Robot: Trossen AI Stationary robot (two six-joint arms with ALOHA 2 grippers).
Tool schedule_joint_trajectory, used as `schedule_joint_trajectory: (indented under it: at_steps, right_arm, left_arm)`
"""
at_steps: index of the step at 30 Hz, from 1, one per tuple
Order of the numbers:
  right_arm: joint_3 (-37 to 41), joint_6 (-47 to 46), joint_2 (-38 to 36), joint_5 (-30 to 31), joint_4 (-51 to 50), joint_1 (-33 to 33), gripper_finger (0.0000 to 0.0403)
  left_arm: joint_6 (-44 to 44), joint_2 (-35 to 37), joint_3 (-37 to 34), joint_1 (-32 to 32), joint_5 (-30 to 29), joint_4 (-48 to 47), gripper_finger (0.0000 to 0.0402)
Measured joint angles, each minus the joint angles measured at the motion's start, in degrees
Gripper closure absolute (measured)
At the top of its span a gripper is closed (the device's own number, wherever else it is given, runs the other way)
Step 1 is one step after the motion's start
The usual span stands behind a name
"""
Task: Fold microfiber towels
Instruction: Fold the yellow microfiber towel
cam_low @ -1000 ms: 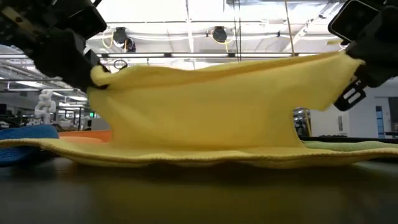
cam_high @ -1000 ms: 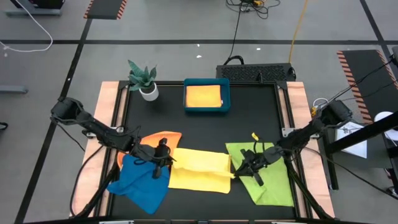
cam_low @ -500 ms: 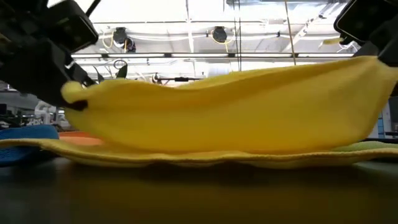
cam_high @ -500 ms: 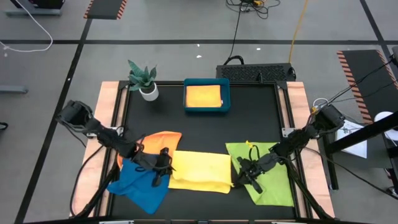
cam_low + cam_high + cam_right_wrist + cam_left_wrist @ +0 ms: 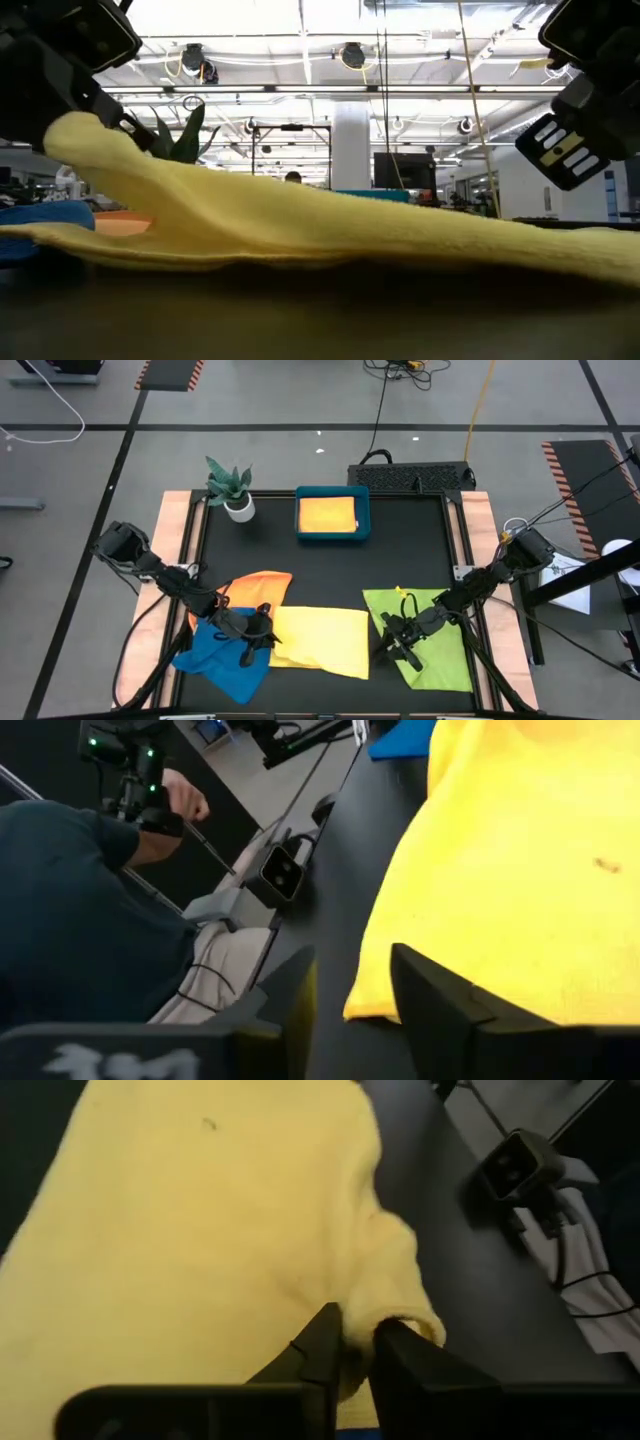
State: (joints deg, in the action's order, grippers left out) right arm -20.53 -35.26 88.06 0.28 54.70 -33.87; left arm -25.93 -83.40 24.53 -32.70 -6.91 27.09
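Mid-fold on yellow towel (image 5: 318, 641), lying doubled at table's near middle between blue towel (image 5: 228, 658) and lime green towel (image 5: 432, 641).

Left gripper (image 5: 357, 1348) narrow, pinching yellow towel's raised corner. Right gripper (image 5: 352, 982) parted, corner dropped, nothing between fingers.

Next, by judgement: release left corner, back both off, flatten fold.
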Motion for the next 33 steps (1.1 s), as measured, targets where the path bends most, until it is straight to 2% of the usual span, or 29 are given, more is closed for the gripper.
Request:
schedule_joint_trajectory:
  at_steps: [6, 10, 13, 15, 18, 20, 23, 27, 31, 33]
  right_arm:
    - [0.0, 2.0, 0.0, 4.1, -0.6, 0.7, 0.0234]
    - [0.0, 2.1, 0.0, 4.5, -1.0, 2.1, 0.023]
    - [0.0, 3.5, 0.0, 4.5, -1.0, 3.5, 0.0231]
    - [0.0, 4.6, 0.0, 4.5, -1.0, 4.8, 0.0231]
    - [0.0, 5.2, 0.0, 4.5, -1.0, 6.7, 0.023]
    - [0.0, 6.0, 0.0, 4.5, -1.2, 7.6, 0.023]
    - [0.0, 7.3, 0.0, 4.3, -1.6, 8.4, 0.023]
    - [0.0, 10.1, 0.0, 4.9, -3.0, 9.4, 0.023]
    - [0.0, 10.6, -0.2, 8.6, -6.1, 11.8, 0.023]
    - [0.0, 10.6, -0.8, 8.7, -8.3, 14.0, 0.023]
  left_arm:
    - [-1.6, 0.0, 0.0, -0.7, 0.8, 0.3, 0.0277]
    - [-3.7, 0.0, 0.4, -1.6, 2.5, 0.3, 0.0233]
    - [-2.7, 0.0, 4.6, -1.9, 3.3, -0.4, 0.0212]
    - [0.7, 0.1, 8.8, -2.7, 3.7, -4.1, 0.0206]
    - [3.9, 0.1, 13.9, -4.1, 3.1, -16.4, 0.0204]
    - [3.1, 0.1, 15.5, -4.8, 1.4, -22.9, 0.0204]
    - [-1.0, 0.1, 15.7, -5.1, 0.6, -27.9, 0.0204]
    - [-2.1, 0.1, 15.4, -4.3, -1.6, -28.6, 0.0204]
    - [4.5, 0.1, 15.4, -2.2, -10.6, -25.6, 0.0204]
    - [8.3, 0.1, 15.4, 0.2, -12.0, -24.6, 0.0204]
